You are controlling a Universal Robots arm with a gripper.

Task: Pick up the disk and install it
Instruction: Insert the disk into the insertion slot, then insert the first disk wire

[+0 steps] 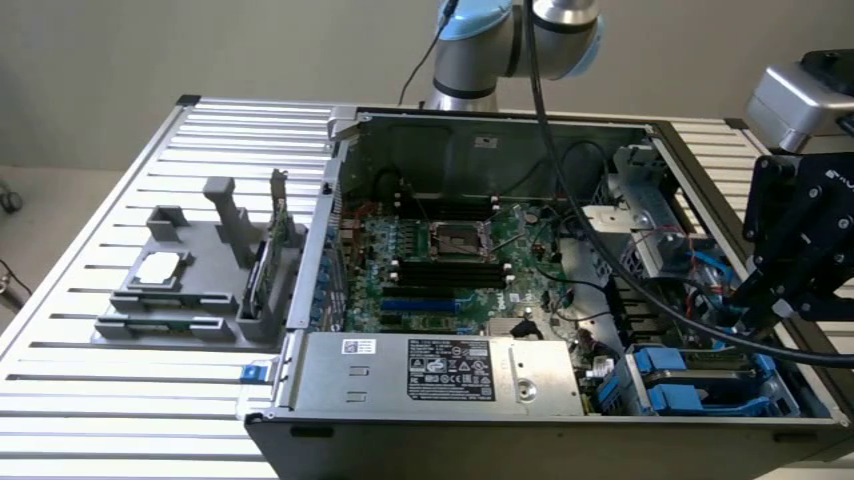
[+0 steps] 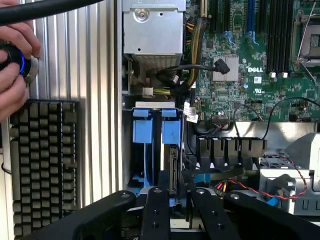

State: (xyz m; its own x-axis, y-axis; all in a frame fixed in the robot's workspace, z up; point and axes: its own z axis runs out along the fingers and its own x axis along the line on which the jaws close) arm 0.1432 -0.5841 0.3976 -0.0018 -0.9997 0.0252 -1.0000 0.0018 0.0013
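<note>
2 black fingers of the gripper stand apart with a narrow gap between them. The near edge of the disk runs into that gap. The disk stands on edge in its bay inside the computer case, and I cannot tell whether the pads touch it.

Just beyond the fingertips sit 2 blue carrier tabs, side by side, with a silver power supply box farther out. Off to 1 side of the fingers lies the green motherboard. On the opposite side, outside the case wall, a black keyboard rests on the slatted aluminium table, and a person's hand grips a blue-lit knob.

In the exterior view the gripper hangs over the drive bays at the case's corner, with blue carriers below the fingers — the grey power supply lies beside them.
</note>
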